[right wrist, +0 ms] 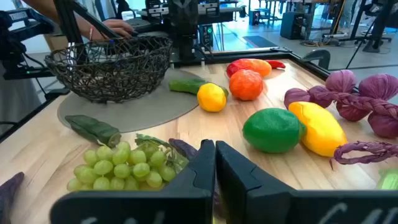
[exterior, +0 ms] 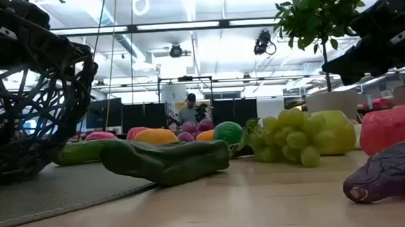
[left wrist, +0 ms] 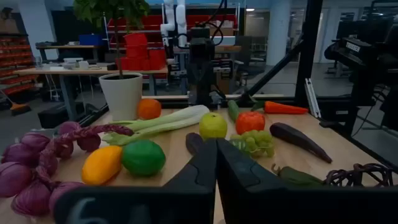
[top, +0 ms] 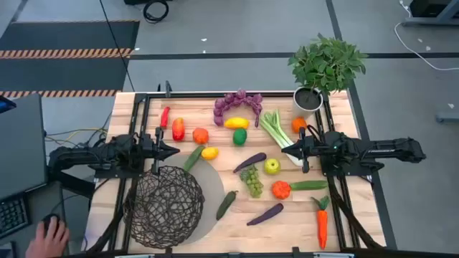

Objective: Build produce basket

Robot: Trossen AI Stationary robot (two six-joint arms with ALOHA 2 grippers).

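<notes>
The wire basket (top: 165, 206) sits empty on a round grey mat (top: 208, 188) at the near left of the wooden surface (top: 301, 222), while the produce lies spread over the rest of the surface, none of it in the basket. Along the far side are a red chili (top: 165, 115), a red-orange pepper (top: 178, 129), a tomato (top: 201, 135), a purple bunch (top: 238, 102) curved over a yellow pepper (top: 237, 122), a green round fruit (top: 239, 136), celery (top: 276, 130) and an orange (top: 298, 124) just beside the white pot of a leafy plant (top: 328, 64). Nearer the middle lie a lemon (top: 209, 153) touching a cucumber (top: 193, 158), an eggplant (top: 249, 162), a green apple (top: 271, 166), green grapes (top: 252, 180), an orange-red pumpkin-like piece (top: 280, 189) and a second cucumber (top: 309, 185). Toward the near edge lie a dark green pepper (top: 226, 204), another eggplant (top: 265, 214) and a carrot (top: 322, 221). The left end effector (top: 175, 150) hangs clenched and empty above the left side, just past the basket's far rim. The right end effector (top: 287, 150) is likewise clenched on nothing, above the celery's white end. A person's hand (top: 47, 236) rests on a mouse at the lower left, off the surface. In the left wrist view, a dark device at the right bears a small label too blurred to read; no other writing is legible.
</notes>
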